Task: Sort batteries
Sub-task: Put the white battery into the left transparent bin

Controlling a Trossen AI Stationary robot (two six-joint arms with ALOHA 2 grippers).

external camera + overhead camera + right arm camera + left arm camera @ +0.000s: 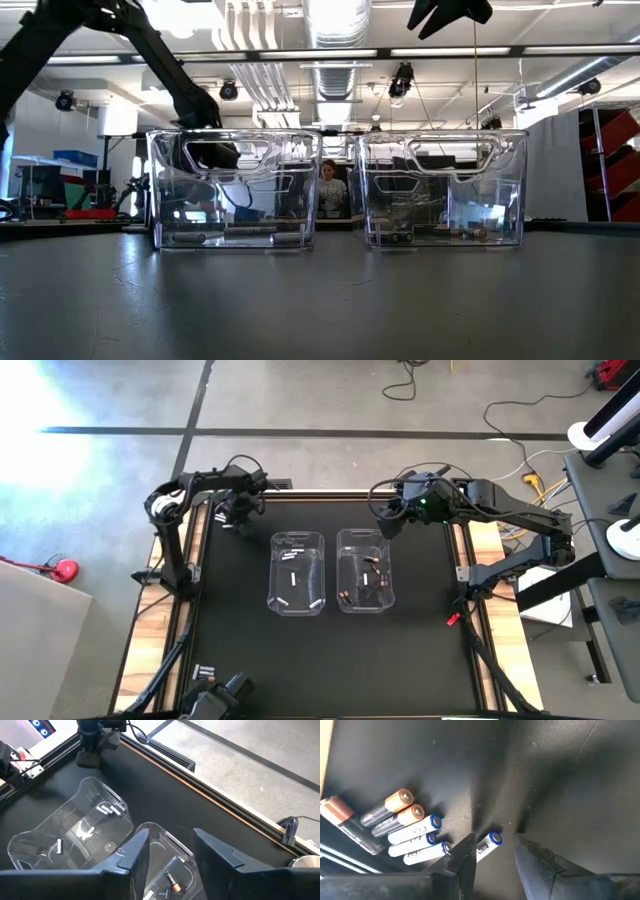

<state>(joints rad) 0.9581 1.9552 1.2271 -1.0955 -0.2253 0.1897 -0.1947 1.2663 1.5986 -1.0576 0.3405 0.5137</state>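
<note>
My left gripper (pixel 492 857), jaws wide, straddles a white battery (pixel 489 843); my right gripper (pixel 167 852), also wide, hovers over the right bin (pixel 364 570), frame centre.

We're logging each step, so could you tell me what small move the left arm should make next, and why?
Probably lower and close: the left gripper is open, its jaws either side of a lone white battery on the mat, apart from the battery cluster. The right gripper waits open above the dark-battery bin.

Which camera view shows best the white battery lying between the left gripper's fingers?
The left wrist view: the white battery lies close between the open left gripper fingers, apart from the pile. The high view shows only tiny specks there; the low and right wrist views do not show it.
</note>
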